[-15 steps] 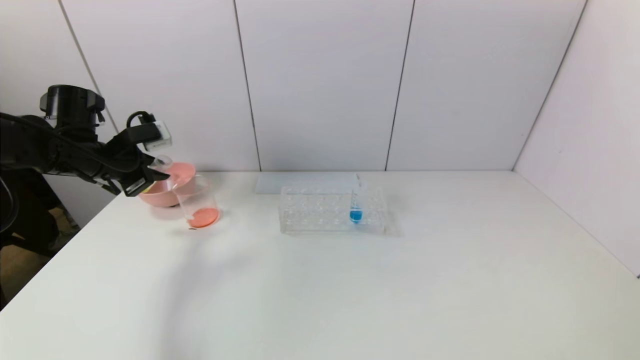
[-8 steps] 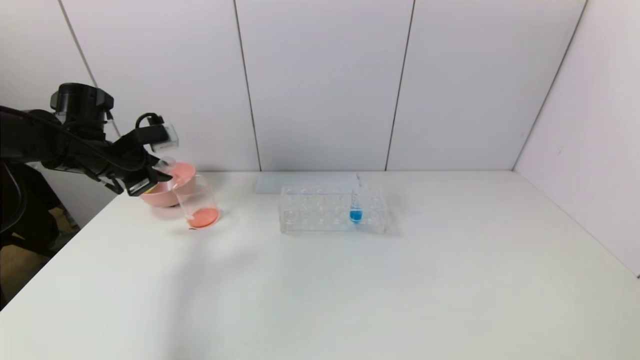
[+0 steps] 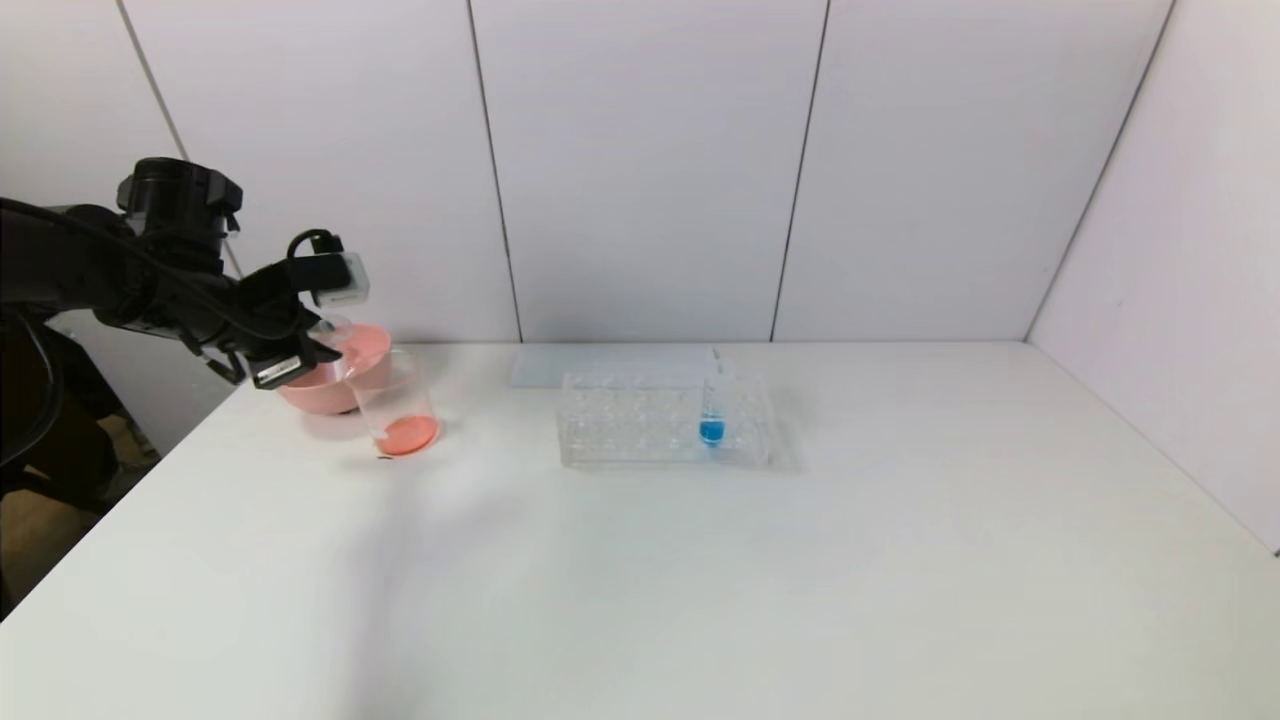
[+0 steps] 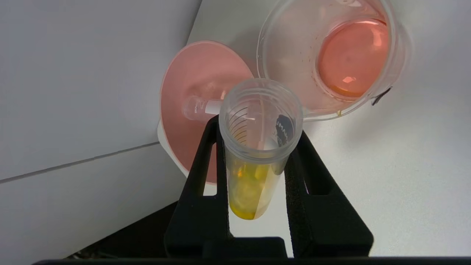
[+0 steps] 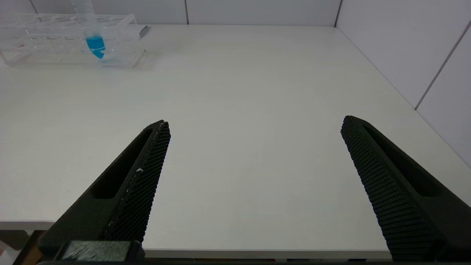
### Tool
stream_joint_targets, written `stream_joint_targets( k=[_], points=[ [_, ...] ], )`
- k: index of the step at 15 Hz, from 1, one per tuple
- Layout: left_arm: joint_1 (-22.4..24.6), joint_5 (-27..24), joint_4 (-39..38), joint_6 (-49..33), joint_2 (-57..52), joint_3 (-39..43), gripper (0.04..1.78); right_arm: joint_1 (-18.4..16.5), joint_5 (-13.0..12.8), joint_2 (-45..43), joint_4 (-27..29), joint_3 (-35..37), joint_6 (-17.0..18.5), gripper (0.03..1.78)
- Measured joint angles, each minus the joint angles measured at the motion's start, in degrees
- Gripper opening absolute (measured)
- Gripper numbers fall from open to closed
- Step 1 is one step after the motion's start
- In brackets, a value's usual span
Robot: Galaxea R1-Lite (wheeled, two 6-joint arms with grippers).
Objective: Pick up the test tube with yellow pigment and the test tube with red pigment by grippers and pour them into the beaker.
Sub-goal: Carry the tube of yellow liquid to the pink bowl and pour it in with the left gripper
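My left gripper [image 3: 318, 347] is shut on the test tube with yellow pigment [image 4: 250, 176] and holds it in the air, tilted. The tube's open mouth [image 3: 332, 326] is by the beaker's rim on the pink bowl's side. The beaker [image 3: 395, 400] stands on the table with red-orange liquid at its bottom [image 4: 351, 59]. In the left wrist view the two fingers [image 4: 206, 147] clamp the tube just below its rim. No tube with red liquid shows. My right gripper [image 5: 254, 125] is open and empty above the table's near edge, out of the head view.
A pink bowl [image 3: 318, 395] stands just behind the beaker, and a clear tube with no visible liquid [image 4: 198, 108] lies in it. A clear tube rack [image 3: 630, 425] stands mid-table and holds a tube with blue liquid [image 3: 712, 418]. The wall is close behind.
My left gripper has turned a little in place with the yellow tube. Nothing else has moved.
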Motion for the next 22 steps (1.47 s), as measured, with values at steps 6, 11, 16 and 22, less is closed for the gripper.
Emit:
stream_joint_targets(
  k=[6,11,16,22],
  points=[
    [-0.88,5.50,2.16,5.02,1.19,-1.79,0.45,0.02,0.00,0.00,0.00,0.00,0.00,1.70],
    [-0.85,7.72,3.52,8.55,1.28,-2.41,0.45,0.02,0.00,0.00,0.02,0.00,0.00,1.70],
    [-1.56,9.98,3.45,10.84,1.37,-2.45,0.45,0.02,-0.02,0.00,0.02,0.00,0.00,1.70],
    [-3.22,12.09,3.28,11.41,1.48,-2.45,0.45,0.00,-0.02,0.00,0.02,0.02,0.00,1.70]
  ],
)
